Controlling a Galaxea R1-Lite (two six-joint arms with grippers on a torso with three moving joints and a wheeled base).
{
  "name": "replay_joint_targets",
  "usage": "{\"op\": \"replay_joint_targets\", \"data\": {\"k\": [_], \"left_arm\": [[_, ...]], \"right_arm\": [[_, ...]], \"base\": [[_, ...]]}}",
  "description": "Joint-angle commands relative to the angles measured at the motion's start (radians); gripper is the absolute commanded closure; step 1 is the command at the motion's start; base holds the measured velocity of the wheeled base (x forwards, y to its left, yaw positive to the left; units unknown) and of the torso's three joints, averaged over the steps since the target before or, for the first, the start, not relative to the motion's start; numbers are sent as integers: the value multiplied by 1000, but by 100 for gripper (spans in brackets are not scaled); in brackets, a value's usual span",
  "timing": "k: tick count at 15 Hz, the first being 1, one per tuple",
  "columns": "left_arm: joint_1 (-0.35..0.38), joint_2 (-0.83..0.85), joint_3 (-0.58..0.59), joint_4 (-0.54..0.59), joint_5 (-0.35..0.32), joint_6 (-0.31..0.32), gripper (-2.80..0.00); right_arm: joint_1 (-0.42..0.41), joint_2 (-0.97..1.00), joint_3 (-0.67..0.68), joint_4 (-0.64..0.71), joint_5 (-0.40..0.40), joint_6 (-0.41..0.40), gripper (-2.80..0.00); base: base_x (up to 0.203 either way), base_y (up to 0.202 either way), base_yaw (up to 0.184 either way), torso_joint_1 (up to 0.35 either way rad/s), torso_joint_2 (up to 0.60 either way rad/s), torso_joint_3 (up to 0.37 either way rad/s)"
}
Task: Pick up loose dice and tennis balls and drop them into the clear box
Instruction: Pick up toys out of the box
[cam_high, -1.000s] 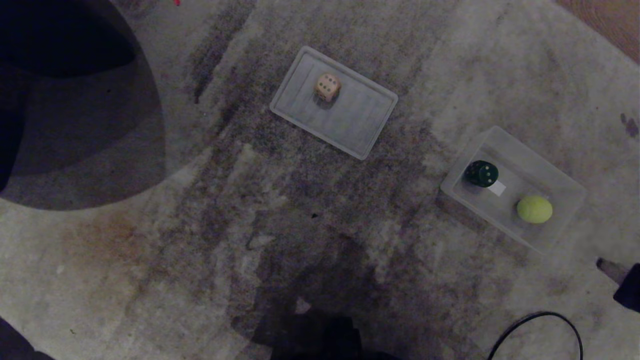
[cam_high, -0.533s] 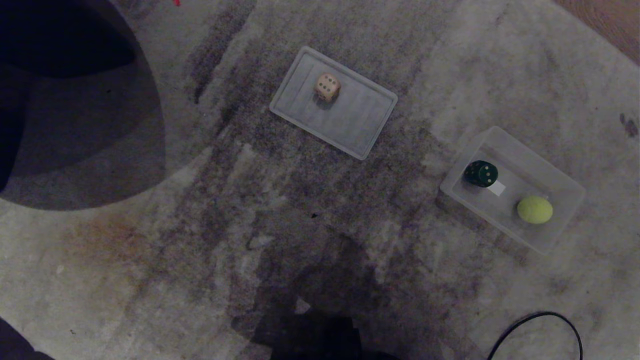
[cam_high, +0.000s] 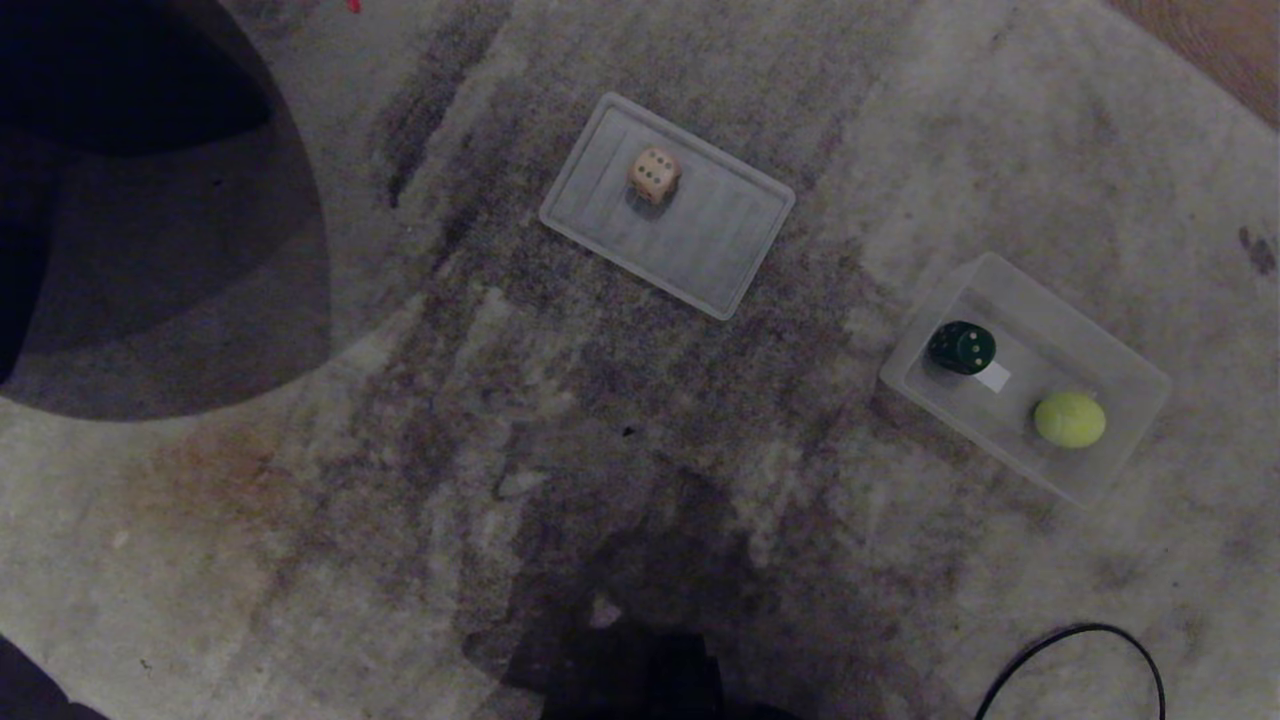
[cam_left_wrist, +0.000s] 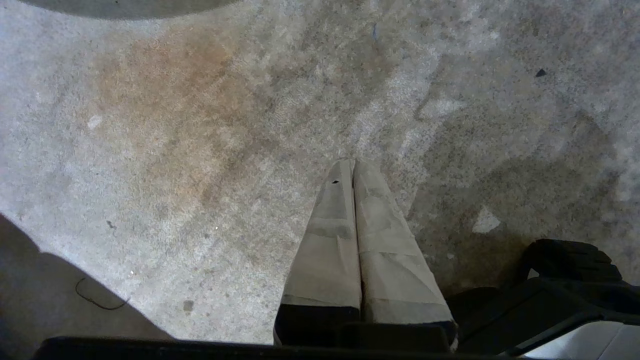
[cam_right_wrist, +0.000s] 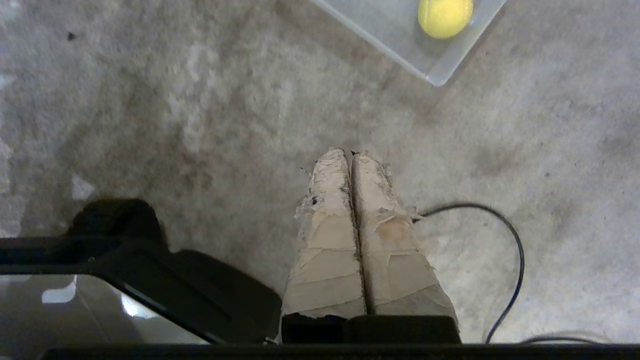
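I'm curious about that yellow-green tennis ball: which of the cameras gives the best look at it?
The head view: the tennis ball shows whole inside the clear box, near the dark green die. The right wrist view catches it only at the picture's edge. The left wrist view shows carpet alone.

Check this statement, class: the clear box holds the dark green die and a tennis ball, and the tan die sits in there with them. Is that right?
Not quite. The clear box does hold the dark green die and a tennis ball, but the tan die sits apart, on the flat ribbed panel. The head view shows this.
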Motion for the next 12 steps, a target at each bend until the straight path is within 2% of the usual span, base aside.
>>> {"op": "replay_joint_targets", "data": {"k": [1, 2, 5, 12], "left_arm": [[0, 1, 2, 0, 0, -1, 0], [0, 1, 2, 0, 0, -1, 0], [0, 1, 2, 0, -1, 1, 0], [0, 1, 2, 0, 0, -15, 0]], "right_arm": [[0, -21, 2, -3, -2, 17, 0], [0, -21, 2, -3, -7, 43, 0], [0, -21, 1, -1, -1, 5, 0], [-1, -21, 2, -4, -4, 7, 0]], "base": [[0, 0, 0, 0, 0, 0], [0, 0, 0, 0, 0, 0], [0, 0, 0, 0, 0, 0], [0, 0, 0, 0, 0, 0]]}}
